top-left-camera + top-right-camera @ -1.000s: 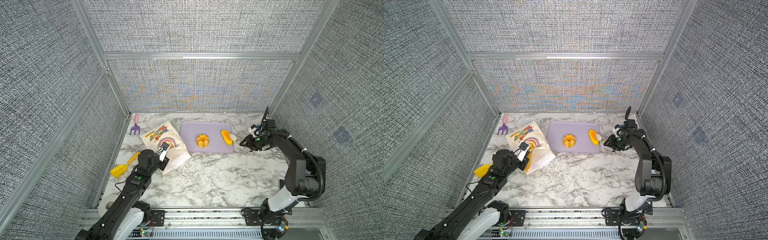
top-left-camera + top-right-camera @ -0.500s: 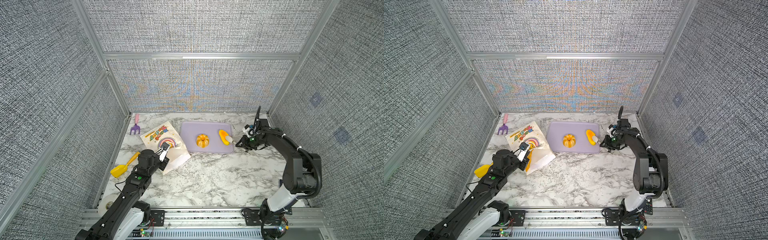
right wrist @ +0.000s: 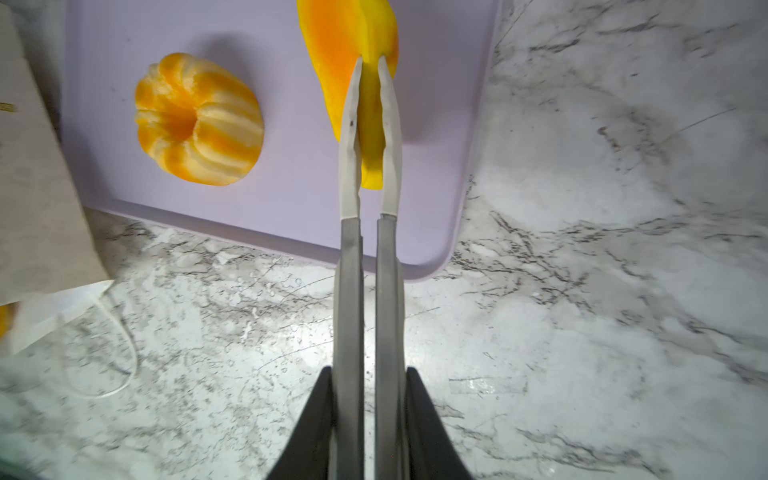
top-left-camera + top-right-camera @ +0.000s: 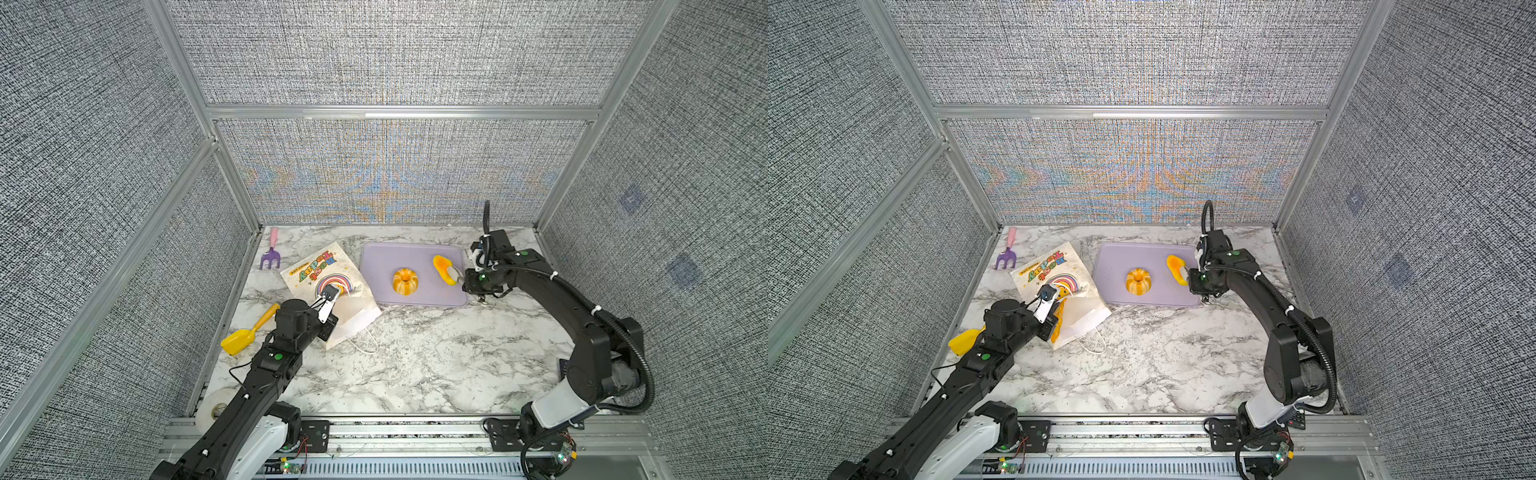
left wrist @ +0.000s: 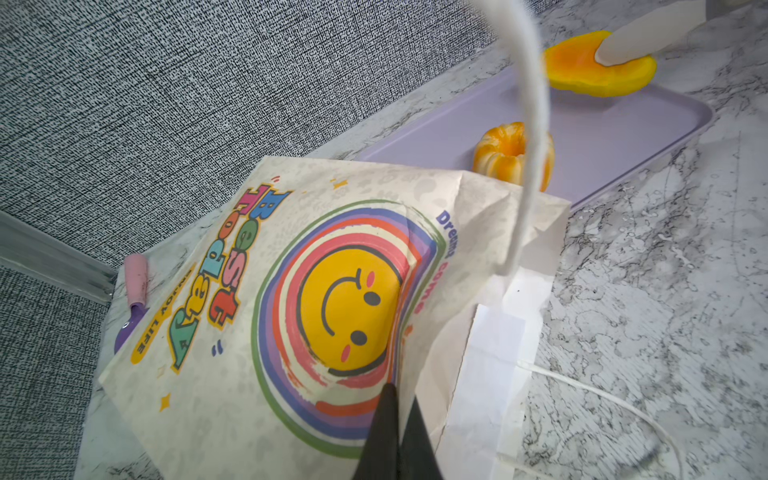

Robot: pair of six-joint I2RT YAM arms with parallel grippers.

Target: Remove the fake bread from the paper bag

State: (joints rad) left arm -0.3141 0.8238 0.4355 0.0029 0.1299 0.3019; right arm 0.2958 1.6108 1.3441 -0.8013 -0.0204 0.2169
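The paper bag (image 4: 320,272) (image 4: 1048,270) lies flat on the marble, its mouth toward the front. My left gripper (image 4: 328,299) (image 5: 398,395) is shut on the upper edge of the bag (image 5: 249,291) by the mouth. An orange piece of fake bread (image 4: 1060,318) shows inside that mouth. My right gripper (image 4: 454,274) (image 4: 1185,272) (image 3: 370,62) is shut on a yellow-orange loaf (image 4: 441,266) (image 3: 340,33) low over the lilac tray (image 4: 415,255) (image 3: 291,208). A fluted ring bun (image 4: 405,281) (image 4: 1138,281) (image 3: 199,120) sits on the tray's middle.
A yellow shovel (image 4: 245,334) lies left of my left arm. At the back left is a purple rake (image 4: 270,254). The bag's white cord handle (image 4: 365,343) loops onto the marble. A tape roll (image 4: 216,409) sits at the front left corner.
My right gripper has carried the loaf leftward from the tray's right edge to over the tray. The left gripper and the bag have not moved.
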